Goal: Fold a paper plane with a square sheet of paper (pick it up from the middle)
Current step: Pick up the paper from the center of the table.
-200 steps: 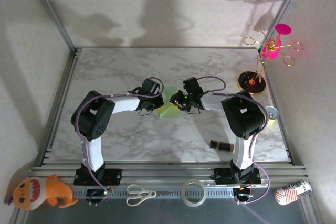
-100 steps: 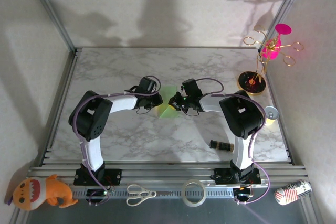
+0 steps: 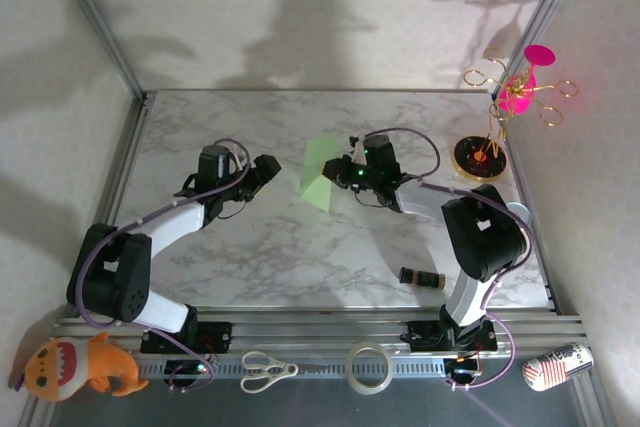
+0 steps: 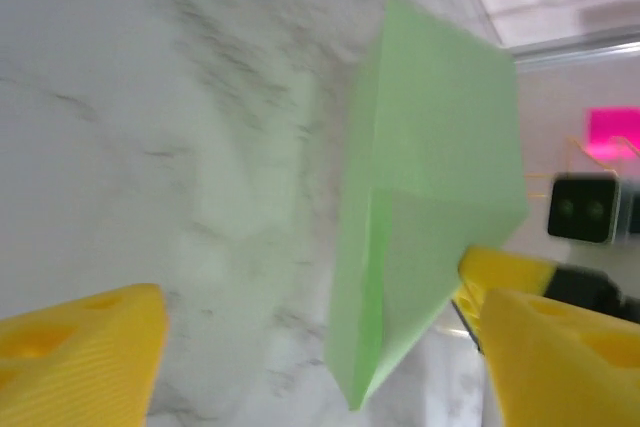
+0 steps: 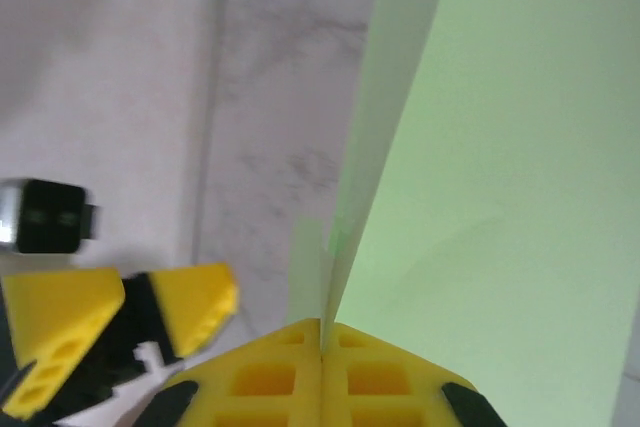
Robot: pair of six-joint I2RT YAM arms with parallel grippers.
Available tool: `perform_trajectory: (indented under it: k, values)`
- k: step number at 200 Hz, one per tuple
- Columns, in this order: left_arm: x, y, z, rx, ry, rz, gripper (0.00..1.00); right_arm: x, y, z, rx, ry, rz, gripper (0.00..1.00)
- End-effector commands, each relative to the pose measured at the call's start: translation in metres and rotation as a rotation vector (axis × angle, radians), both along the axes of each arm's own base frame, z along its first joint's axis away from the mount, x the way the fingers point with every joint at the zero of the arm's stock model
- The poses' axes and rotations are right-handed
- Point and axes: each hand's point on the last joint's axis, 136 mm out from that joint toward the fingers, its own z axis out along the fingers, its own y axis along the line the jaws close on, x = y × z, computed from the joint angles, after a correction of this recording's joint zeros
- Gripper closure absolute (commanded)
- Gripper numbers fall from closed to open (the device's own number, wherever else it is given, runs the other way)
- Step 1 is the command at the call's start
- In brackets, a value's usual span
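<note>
right jaws: pinched shut on green paper (image 3: 319,175) edge | left jaws: wide, well apart, paper to their right

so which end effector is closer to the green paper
Right. The right end effector is shut on the green paper; the left end effector is open, apart from it on the left.

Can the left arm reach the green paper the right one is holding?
Probably yes: the left gripper is open and faces the paper across bare marble; the right gripper pinches its right edge.
</note>
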Motion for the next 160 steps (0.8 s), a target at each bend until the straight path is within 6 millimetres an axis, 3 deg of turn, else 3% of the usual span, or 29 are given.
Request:
perform_trajectory:
  k: [1, 13, 45, 90, 160]
  values:
    - [-0.012, -0.022, 0.050, -0.217, -0.146, -0.093, 0.07, -0.007, 0.007, 0.047, 0.114, -0.128, 0.111, 1.00]
    - [-0.017, -0.027, 0.061, -0.269, -0.181, -0.110, 0.01, -0.009, 0.010, 0.055, 0.134, -0.136, 0.142, 1.00]
    - [-0.026, -0.055, 0.079, -0.333, -0.234, -0.206, 0.00, -0.016, 0.016, 0.068, 0.196, -0.125, 0.191, 1.00]
    - [-0.025, -0.082, 0.074, -0.310, -0.213, -0.277, 0.04, -0.025, 0.018, 0.077, 0.252, -0.100, 0.228, 1.00]
    - [-0.026, -0.083, 0.076, -0.317, -0.220, -0.294, 0.39, -0.022, 0.014, 0.070, 0.259, -0.061, 0.218, 0.99]
